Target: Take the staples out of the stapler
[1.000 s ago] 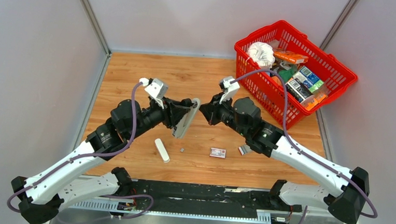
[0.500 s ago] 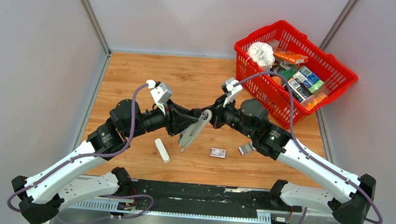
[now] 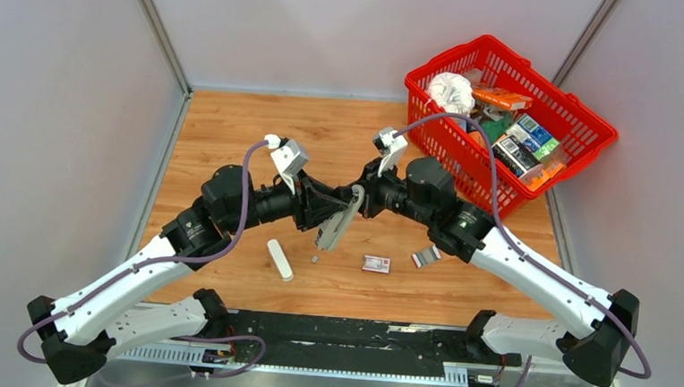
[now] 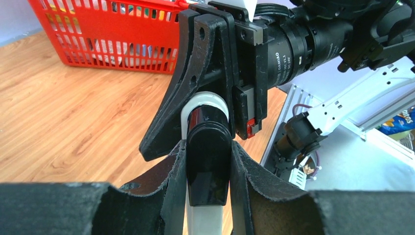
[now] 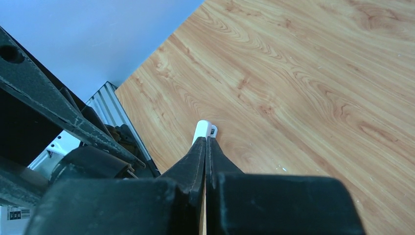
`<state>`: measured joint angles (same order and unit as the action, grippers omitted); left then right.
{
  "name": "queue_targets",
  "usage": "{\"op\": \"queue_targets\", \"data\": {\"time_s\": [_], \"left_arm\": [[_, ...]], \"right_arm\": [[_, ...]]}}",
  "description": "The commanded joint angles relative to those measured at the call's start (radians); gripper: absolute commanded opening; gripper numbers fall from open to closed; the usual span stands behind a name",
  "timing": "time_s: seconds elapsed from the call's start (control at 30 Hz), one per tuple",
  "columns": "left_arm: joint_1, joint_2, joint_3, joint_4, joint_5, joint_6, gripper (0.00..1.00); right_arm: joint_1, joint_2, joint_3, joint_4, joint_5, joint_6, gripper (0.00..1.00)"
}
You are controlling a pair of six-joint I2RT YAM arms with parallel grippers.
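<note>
The stapler [image 3: 338, 220], white with a black end cap [image 4: 209, 161], is held slanted above the table. My left gripper [image 3: 323, 212] is shut on its sides [image 4: 208, 145]. My right gripper [image 3: 362, 197] meets the stapler's upper end; its fingers [image 4: 195, 83] are pressed together. A tiny silver staple bit [image 3: 315, 258] lies on the table under the stapler. A short grey strip of staples [image 3: 424, 257] lies by the right forearm.
A white bar-shaped part [image 3: 279, 259] and a small red-and-white flat box [image 3: 375, 264] lie on the wooden table near the front. A red basket [image 3: 583, 150] full of packets stands at the back right. Grey walls close in both sides.
Both grippers moved with the stapler a little toward the front. The stapler swung to a steeper slant with its lower end nearer the table. The right gripper stayed at its upper end.
</note>
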<state>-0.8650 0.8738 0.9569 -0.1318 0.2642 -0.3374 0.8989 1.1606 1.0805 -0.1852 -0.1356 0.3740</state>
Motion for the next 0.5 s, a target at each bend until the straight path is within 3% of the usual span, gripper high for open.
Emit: {"op": "queue_targets", "data": {"time_s": [0.0,0.47], "left_arm": [[-0.009,0.056,0.049,0.054,0.141,0.008,0.00],[-0.009,0.134,0.059,0.078,0.368,0.003,0.00]], "right_arm": [[0.035,0.036,0.101,0.052,-0.151,0.022,0.00],[0.078,0.103,0.219,0.016,-0.237,-0.006,0.00]]}}
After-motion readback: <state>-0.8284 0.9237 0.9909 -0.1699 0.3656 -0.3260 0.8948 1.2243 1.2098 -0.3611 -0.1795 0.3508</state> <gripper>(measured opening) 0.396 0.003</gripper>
